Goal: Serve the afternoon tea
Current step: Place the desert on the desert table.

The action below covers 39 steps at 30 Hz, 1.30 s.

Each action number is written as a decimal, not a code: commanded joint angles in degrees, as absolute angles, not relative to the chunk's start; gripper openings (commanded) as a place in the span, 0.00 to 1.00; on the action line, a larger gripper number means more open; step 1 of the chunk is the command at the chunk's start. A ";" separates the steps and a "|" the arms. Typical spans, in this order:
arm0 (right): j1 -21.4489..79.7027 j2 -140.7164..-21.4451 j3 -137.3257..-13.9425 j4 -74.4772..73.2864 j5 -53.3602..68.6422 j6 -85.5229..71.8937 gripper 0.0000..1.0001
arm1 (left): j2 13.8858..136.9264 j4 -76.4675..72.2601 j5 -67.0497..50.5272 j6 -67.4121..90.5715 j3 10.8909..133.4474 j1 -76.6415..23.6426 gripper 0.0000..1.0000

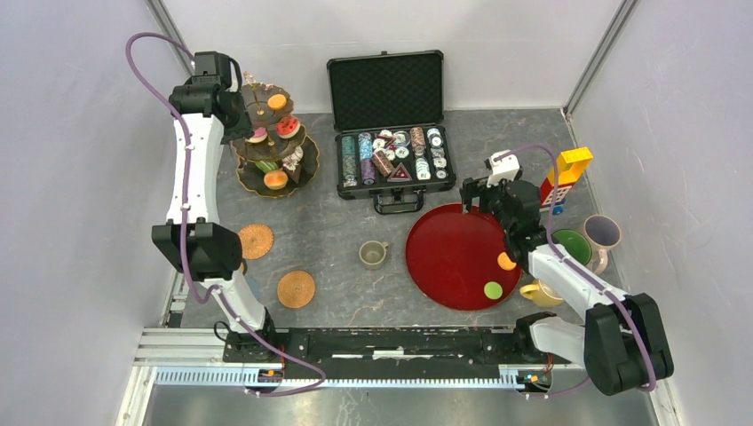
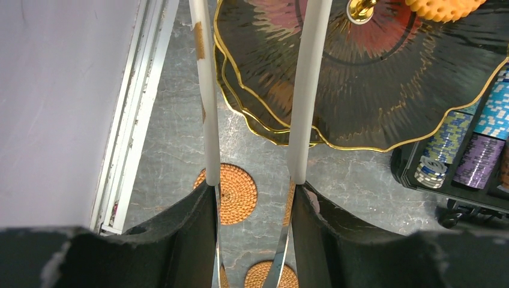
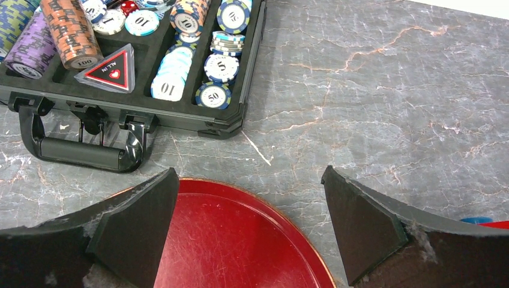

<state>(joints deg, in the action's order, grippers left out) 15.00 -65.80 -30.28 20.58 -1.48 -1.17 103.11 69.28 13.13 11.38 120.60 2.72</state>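
Note:
The dark scalloped three-tier stand (image 1: 271,146) at the back left carries several sweets. My left gripper (image 1: 226,106) hovers over it, shut on white-handled tongs (image 2: 306,90). The tongs' arms stay apart and their tips run out of the left wrist view above the gold-rimmed tier (image 2: 390,90). An orange sweet (image 2: 444,7) shows at that tier's top edge. A red tray (image 1: 448,257) holds an orange round (image 1: 506,261) and a green round (image 1: 492,289). My right gripper (image 3: 249,174) stands open and empty over the tray's far rim (image 3: 240,240).
An olive mug (image 1: 373,255) stands mid-table. Green (image 1: 573,246), lilac (image 1: 602,232) and yellow (image 1: 540,293) mugs sit right of the tray. Two woven coasters (image 1: 256,240) (image 1: 296,289) lie at the left. An open poker-chip case (image 1: 391,160) and a block tower (image 1: 564,173) stand behind.

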 commanded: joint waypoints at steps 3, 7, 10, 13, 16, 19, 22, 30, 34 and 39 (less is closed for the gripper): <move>15.02 -66.90 -31.55 22.17 -2.11 -0.45 0.98 | 103.62 67.79 9.83 10.28 123.73 2.90 0.46; 15.04 -66.97 -31.64 22.15 -2.11 -0.49 0.98 | 103.21 67.81 9.04 10.37 122.55 2.92 0.50; 15.02 -67.19 -31.64 22.36 -1.68 -0.52 0.98 | 102.85 67.69 9.81 10.70 122.51 2.97 0.52; 15.03 -67.47 -31.81 22.32 -1.00 -0.59 0.98 | 102.60 67.72 9.94 10.81 122.83 2.98 0.56; 14.98 -67.42 -31.73 22.34 -0.99 -0.57 0.98 | 102.33 67.76 10.00 10.72 122.71 2.99 0.58; 15.03 -67.43 -31.75 22.37 -1.02 -0.61 0.98 | 102.03 67.69 10.01 10.63 122.27 2.97 0.58; 15.03 -67.45 -31.82 22.37 -0.97 -0.63 0.98 | 101.31 67.68 9.78 10.80 121.91 2.99 0.58; 15.06 -67.99 -31.99 22.25 -0.85 -0.78 0.98 | 96.24 67.15 10.19 11.09 119.97 2.98 0.61; 15.02 -68.12 -32.04 22.15 -0.71 -0.77 0.98 | 93.92 66.50 11.16 10.90 117.40 2.91 0.60; 15.02 -68.22 -32.26 21.80 -1.01 -0.68 0.98 | 87.46 62.78 9.57 11.67 109.00 2.92 0.58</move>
